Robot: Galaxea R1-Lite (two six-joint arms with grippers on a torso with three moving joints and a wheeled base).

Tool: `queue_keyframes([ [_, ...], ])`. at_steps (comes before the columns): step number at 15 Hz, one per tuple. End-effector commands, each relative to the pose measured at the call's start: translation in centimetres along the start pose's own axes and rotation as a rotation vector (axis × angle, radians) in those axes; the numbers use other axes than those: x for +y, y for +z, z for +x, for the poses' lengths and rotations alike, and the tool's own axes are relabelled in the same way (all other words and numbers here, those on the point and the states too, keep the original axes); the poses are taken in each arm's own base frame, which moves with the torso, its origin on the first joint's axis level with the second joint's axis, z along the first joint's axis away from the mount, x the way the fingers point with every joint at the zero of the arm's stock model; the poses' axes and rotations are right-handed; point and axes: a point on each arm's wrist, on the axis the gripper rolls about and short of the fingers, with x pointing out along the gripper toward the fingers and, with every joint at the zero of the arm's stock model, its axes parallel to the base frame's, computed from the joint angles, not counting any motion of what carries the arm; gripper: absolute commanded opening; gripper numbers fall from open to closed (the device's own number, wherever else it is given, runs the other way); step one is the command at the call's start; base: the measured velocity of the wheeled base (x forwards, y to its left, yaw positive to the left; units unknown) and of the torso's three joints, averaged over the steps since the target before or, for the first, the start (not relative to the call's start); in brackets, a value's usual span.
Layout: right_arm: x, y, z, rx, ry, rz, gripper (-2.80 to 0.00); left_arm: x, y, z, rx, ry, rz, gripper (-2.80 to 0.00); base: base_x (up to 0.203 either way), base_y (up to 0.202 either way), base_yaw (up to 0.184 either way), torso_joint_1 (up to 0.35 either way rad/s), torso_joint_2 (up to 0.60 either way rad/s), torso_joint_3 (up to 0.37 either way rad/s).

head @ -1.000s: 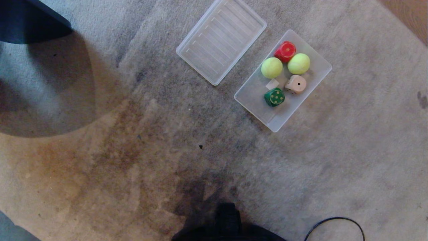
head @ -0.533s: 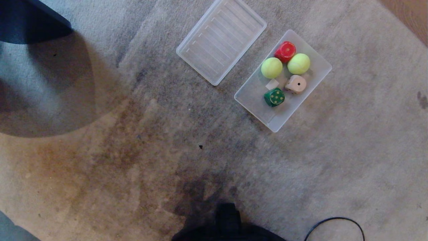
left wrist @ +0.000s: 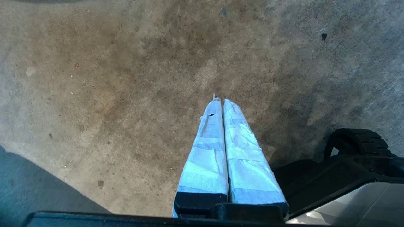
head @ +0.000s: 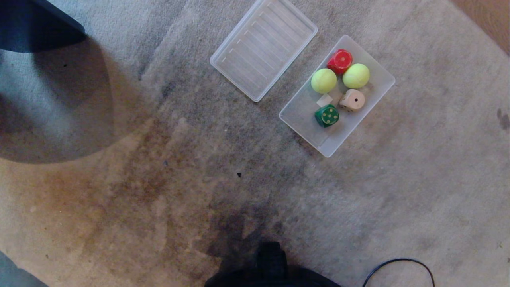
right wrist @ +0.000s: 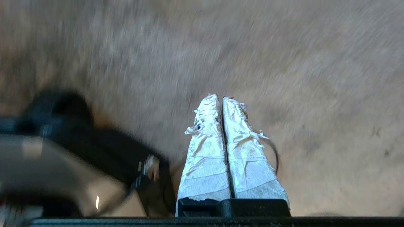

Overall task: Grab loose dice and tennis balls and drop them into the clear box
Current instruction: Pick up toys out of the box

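While both claws hang closed, clear box [head: 378, 85] on carpet [head: 159, 179], holding dice, balls.

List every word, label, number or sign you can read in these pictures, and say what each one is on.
No words or numerals are readable anywhere.
White label inside the clear box: too small to read.
Green die: yellow pips on top, count unclear.
Beige die: one dark pip on top.
Red die: markings too faint to read.

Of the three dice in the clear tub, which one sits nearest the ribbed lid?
The red round-cornered die, at the far end of the frosted clear plastic tub beside the flat ribbed clear lid; the green die and beige die lie farther off.
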Motion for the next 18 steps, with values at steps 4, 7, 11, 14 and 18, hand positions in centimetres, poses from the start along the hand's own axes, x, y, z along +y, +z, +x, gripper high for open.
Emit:
queue_keyframes([
  [4, 0.01, -0.3, 0.24, -0.021, -0.005, 0.003, -2.8, 0.0, -0.04, 0.01, 0.001, 0.0, 0.0, -2.8, 0.0, 0.0, 0.0, 0.0, 0.0, 0.0],
  [7, 0.01, -0.3, 0.24, -0.021, -0.005, 0.003, -2.8, 0.0, -0.04, 0.01, 0.001, 0.0, 0.0, -2.8, 0.0, 0.0, 0.0, 0.0, 0.0, 0.0],
  [11, 0.01, -0.3, 0.24, -0.021, -0.005, 0.003, -2.8, 0.0, -0.04, 0.01, 0.001, 0.0, 0.0, -2.8, 0.0, 0.0, 0.0, 0.0, 0.0, 0.0],
  [14, 0.01, -0.3, 0.24, -0.021, -0.005, 0.003, -2.8, 0.0, -0.04, 0.01, 0.001, 0.0, 0.0, -2.8, 0.0, 0.0, 0.0, 0.0, 0.0, 0.0],
  [18, 0.01, -0.3, 0.24, -0.021, -0.005, 0.003, -2.8, 0.0, -0.04, 0.01, 0.001, 0.0, 0.0, -2.8, 0.0, 0.0, 0.0, 0.0, 0.0, 0.0],
])
